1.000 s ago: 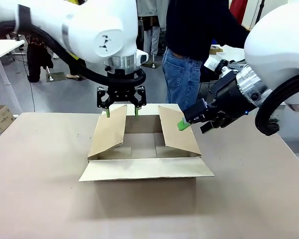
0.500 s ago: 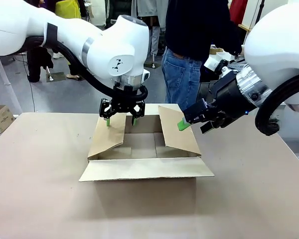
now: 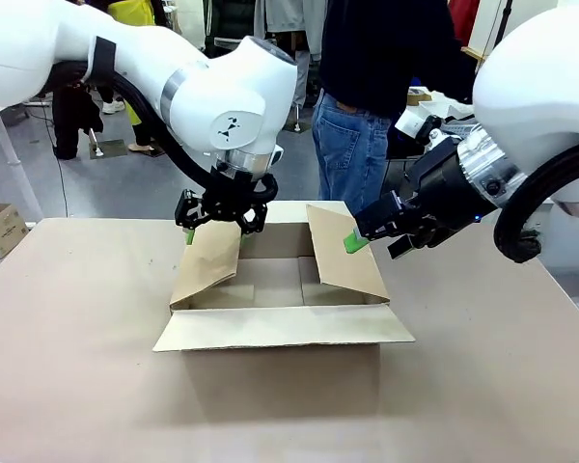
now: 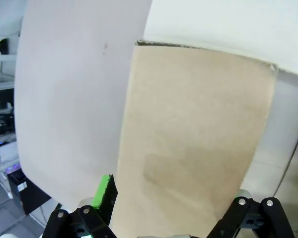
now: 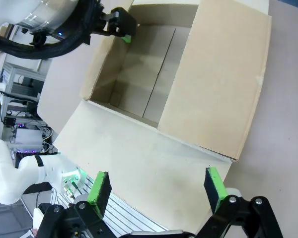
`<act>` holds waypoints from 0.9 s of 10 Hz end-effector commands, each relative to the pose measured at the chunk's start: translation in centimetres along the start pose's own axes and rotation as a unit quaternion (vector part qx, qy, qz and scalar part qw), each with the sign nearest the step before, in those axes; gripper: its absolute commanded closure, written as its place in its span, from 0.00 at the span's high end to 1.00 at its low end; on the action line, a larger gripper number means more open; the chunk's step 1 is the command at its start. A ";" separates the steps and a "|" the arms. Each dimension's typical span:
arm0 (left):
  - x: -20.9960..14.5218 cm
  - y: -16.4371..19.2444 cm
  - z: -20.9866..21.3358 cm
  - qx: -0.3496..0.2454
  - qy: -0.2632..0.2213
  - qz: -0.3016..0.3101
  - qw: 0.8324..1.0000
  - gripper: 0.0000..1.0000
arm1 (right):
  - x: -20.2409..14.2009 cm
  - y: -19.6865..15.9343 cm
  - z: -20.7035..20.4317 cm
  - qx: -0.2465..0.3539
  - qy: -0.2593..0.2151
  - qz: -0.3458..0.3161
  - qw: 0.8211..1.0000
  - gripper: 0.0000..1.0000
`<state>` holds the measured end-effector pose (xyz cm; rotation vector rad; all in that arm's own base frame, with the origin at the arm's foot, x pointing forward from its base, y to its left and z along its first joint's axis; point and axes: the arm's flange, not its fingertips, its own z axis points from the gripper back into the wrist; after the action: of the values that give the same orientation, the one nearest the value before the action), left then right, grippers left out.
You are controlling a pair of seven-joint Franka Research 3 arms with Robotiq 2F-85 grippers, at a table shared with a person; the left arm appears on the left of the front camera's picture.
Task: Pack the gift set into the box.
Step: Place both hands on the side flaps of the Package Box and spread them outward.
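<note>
The box (image 3: pixel 280 371) stands at the middle of the table (image 3: pixel 68 338), mouth up, with nothing in the part of its floor that I can see. I count one box and three flaps plainly. The near flap (image 3: pixel 280 328) is folded out flat towards my side. The left flap (image 3: pixel 210 265) and the right flap (image 3: pixel 343 260) both lean in over the opening. A pale strip at the far rim is probably the fourth. Two grippers attend it, one per side flap. The left gripper (image 4: pixel 171 196) sits at the top edge of the left flap, jaws spread wide with the flap's face between the fingers. The right gripper (image 5: pixel 158 191) is also spread wide, with its green pads in the air, clear of the right flap. I read the left gripper's placement as meant for pushing its flap outward so the mouth is open for loading. One person (image 3: pixel 367 58) stands beyond the table behind the box, turned away and taking no part. One small carton (image 3: pixel 0 227) sits on the floor, well apart at the left.
</note>
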<state>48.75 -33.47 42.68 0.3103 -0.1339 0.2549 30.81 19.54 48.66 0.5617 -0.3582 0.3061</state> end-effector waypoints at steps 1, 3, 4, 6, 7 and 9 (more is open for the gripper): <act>0.2 3.0 0.9 -0.027 -0.018 0.012 0.999 1.00 | 0.1 -0.1 0.5 -0.002 0.005 0.004 1.000 1.00; 0.3 5.9 1.1 -0.055 -0.012 0.008 0.998 1.00 | 0.1 -0.1 0.5 -0.002 0.005 0.004 1.000 1.00; 0.5 7.7 1.0 -0.069 -0.007 0.018 0.997 1.00 | 0.1 -0.1 0.5 -0.002 0.005 0.004 1.000 1.00; 1.4 11.4 0.3 -0.100 0.005 0.041 0.994 1.00 | 0.1 -0.1 0.5 -0.002 0.005 0.004 1.000 1.00; 1.7 13.5 -0.2 -0.125 0.014 0.052 0.991 1.00 | 0.1 -0.1 0.5 -0.002 0.005 0.004 1.000 1.00; 2.1 17.9 -2.1 -0.181 0.037 0.081 0.980 1.00 | 0.1 -0.1 0.5 -0.002 0.005 0.004 1.000 1.00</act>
<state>47.61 -18.00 46.87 0.0092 -0.1412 0.3973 30.80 19.50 48.60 0.5615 -0.3573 0.3051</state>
